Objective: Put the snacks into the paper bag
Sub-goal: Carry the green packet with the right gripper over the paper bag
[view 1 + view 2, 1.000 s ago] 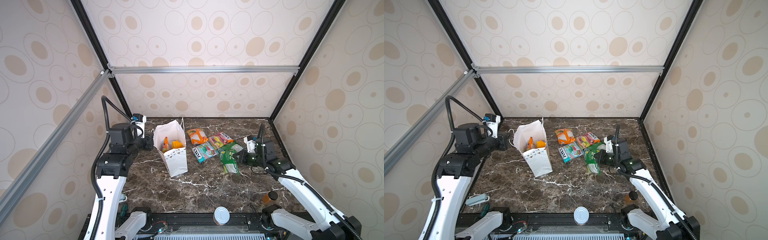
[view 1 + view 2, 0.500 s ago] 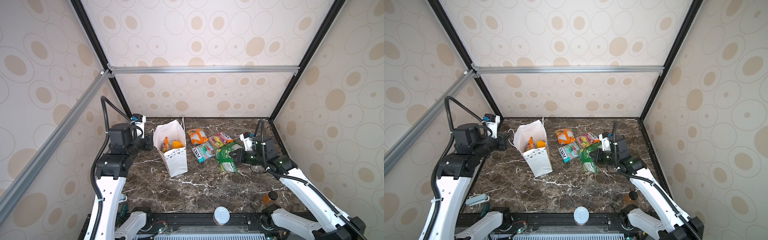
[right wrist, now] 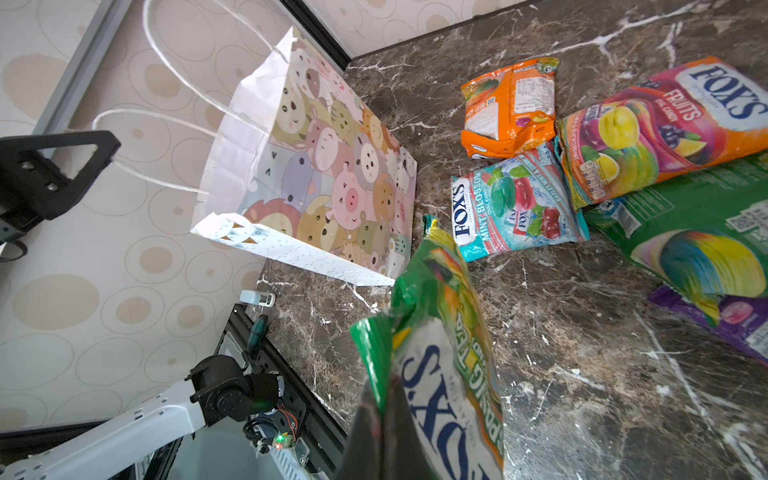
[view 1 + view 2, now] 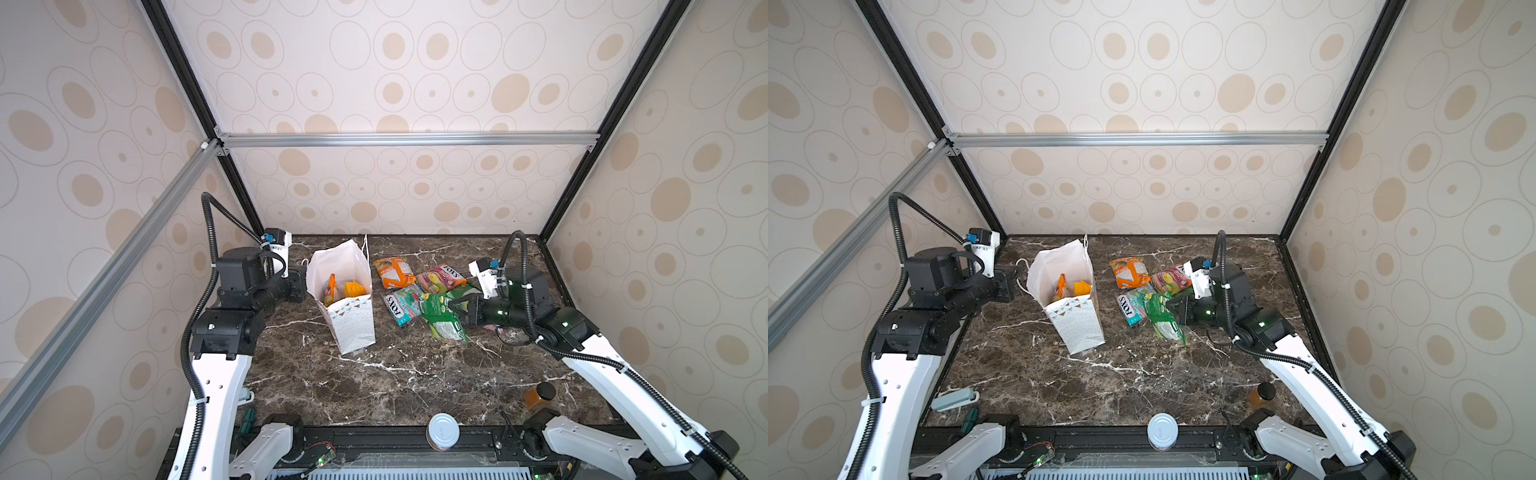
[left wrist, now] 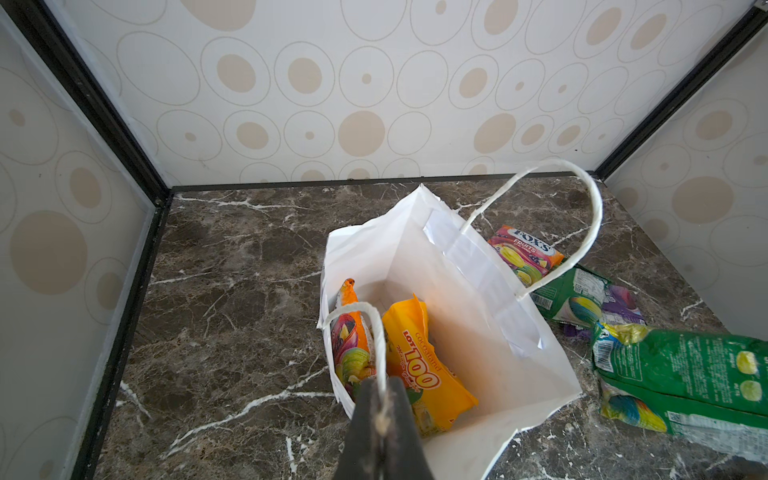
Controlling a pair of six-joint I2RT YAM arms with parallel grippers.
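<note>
My left gripper (image 5: 380,399) pinches the paper bag's (image 5: 478,365) twisted cord handle (image 5: 377,332) | my right gripper (image 3: 380,409) clamps a crinkled glossy green packet (image 3: 440,299).

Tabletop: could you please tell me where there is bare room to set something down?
Bare marble runs along the front, between the paper bag, the can and the amber bottle. Back right is crowded with the orange packet, teal packet and pink packet.

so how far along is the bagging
Done: two packets sit in the bag. In hand: the right gripper holds a green packet; the left gripper pinches the bag's handle. Left: orange, teal, pink, second green, purple on the table.
</note>
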